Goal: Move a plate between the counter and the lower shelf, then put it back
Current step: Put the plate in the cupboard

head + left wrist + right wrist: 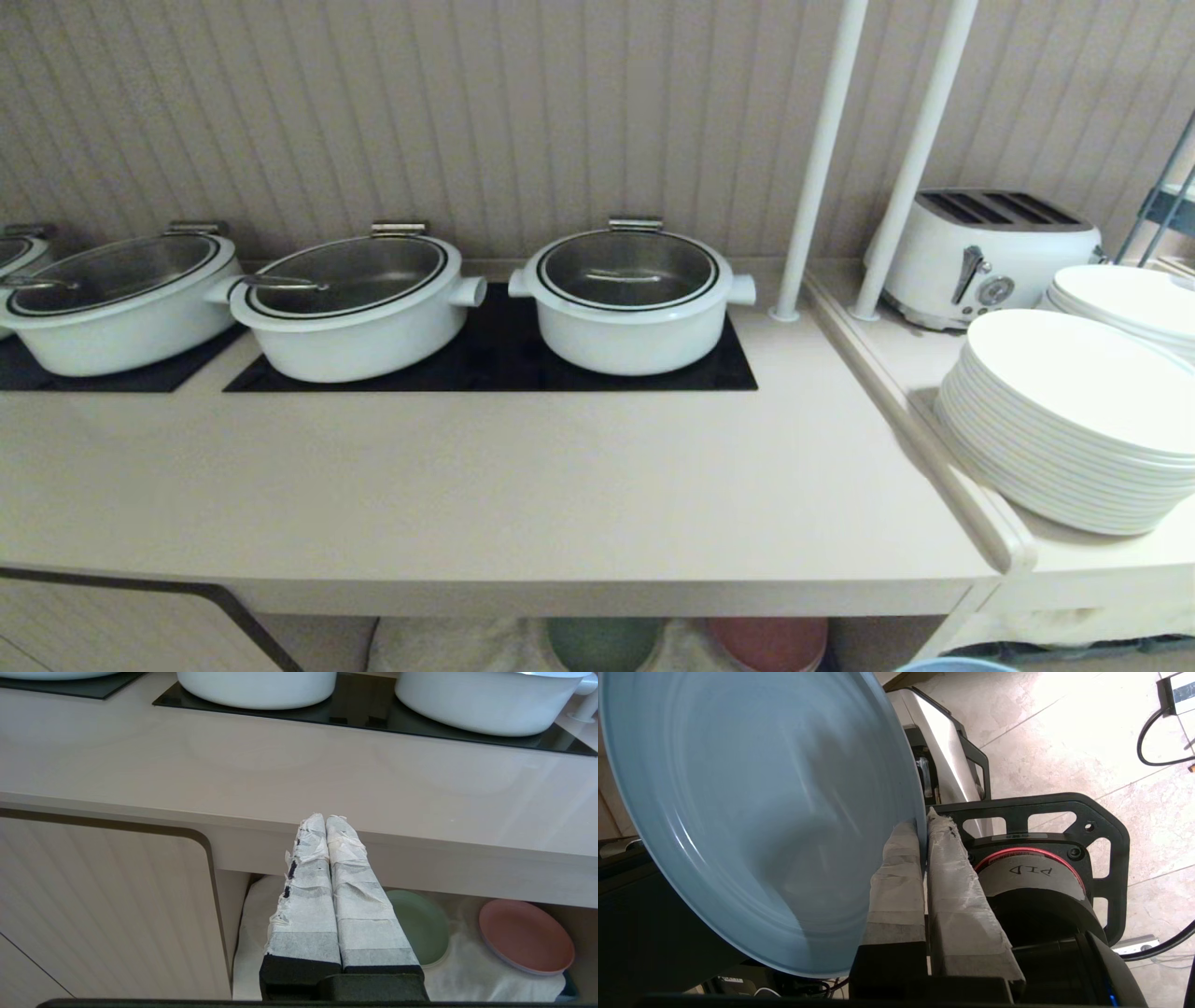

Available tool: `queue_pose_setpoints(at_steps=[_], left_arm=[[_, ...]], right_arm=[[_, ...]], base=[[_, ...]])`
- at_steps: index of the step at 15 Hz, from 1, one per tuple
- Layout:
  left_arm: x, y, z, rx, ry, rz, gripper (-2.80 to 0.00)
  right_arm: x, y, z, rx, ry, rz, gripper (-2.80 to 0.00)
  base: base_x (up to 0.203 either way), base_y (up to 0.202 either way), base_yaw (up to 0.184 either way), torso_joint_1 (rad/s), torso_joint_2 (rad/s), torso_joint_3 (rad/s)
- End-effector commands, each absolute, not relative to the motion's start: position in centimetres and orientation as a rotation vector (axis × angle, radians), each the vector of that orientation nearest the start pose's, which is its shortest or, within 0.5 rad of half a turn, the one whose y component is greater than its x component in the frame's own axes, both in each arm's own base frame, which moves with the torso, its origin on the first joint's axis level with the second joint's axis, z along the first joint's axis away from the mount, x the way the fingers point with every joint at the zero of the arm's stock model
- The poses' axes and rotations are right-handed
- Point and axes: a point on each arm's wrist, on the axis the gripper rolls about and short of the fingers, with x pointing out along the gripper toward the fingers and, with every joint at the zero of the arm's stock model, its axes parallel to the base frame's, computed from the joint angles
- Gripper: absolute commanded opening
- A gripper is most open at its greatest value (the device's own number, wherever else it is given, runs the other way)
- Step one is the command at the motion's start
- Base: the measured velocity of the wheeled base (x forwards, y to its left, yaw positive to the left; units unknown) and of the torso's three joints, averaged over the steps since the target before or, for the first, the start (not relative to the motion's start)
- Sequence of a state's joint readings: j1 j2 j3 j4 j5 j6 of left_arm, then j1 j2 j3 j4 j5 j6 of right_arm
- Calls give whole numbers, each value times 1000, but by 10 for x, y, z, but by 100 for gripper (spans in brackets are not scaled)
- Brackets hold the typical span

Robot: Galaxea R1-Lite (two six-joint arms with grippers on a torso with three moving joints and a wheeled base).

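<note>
- The right claw [924, 826] was clamped on the plate's [752, 812] rim, low in the head view; the thin edge grip might slip.
- Lifting could knock the desk's [523, 485] front edge.
- The left claw [325, 820] was pressed together.

Left gripper [326, 820]: taped fingers pressed flat together along their whole length, nothing between them; parked pointing level at the thick front edge of the counter [420, 844].

Right gripper [924, 821]: taped fingers clamped on the rim of the plate [752, 812], one finger on the plate's inner face, the other on its back; only the thin rim lies between the pads. The plate is carried on edge, steeply tilted, off any surface, its hollow facing the wrist camera. Robot base parts and floor lie behind it.

Head view: neither arm visible; a sliver of the plate shows at the bottom edge.
</note>
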State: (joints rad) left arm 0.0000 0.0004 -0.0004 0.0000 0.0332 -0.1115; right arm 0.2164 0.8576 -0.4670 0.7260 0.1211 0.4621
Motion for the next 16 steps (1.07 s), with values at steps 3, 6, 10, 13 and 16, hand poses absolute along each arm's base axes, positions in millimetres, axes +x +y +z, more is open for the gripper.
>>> queue_pose_setpoints(at_steps=[3, 6, 10, 13, 16], left_arm=[[-23, 1, 76, -112, -2, 34, -280], [-23, 1, 75, -112, -2, 34, -280], [-23, 1, 76, -112, -3, 34, -280], [-23, 1, 75, -113, -2, 34, -280], [-23, 1, 75, -114, -2, 34, -280]], right_arm=[[37, 11, 138, 356, 1176, 45, -280], [37, 11, 138, 359, 1174, 48, -280], [37, 12, 138, 363, 1173, 58, -280], [37, 12, 138, 362, 1175, 60, -280], [37, 12, 139, 364, 1175, 60, -280]], base=[[0, 0, 0, 0, 0, 0], [0, 0, 0, 0, 0, 0], [0, 0, 0, 0, 0, 0], [0, 0, 0, 0, 0, 0], [0, 0, 0, 0, 0, 0]])
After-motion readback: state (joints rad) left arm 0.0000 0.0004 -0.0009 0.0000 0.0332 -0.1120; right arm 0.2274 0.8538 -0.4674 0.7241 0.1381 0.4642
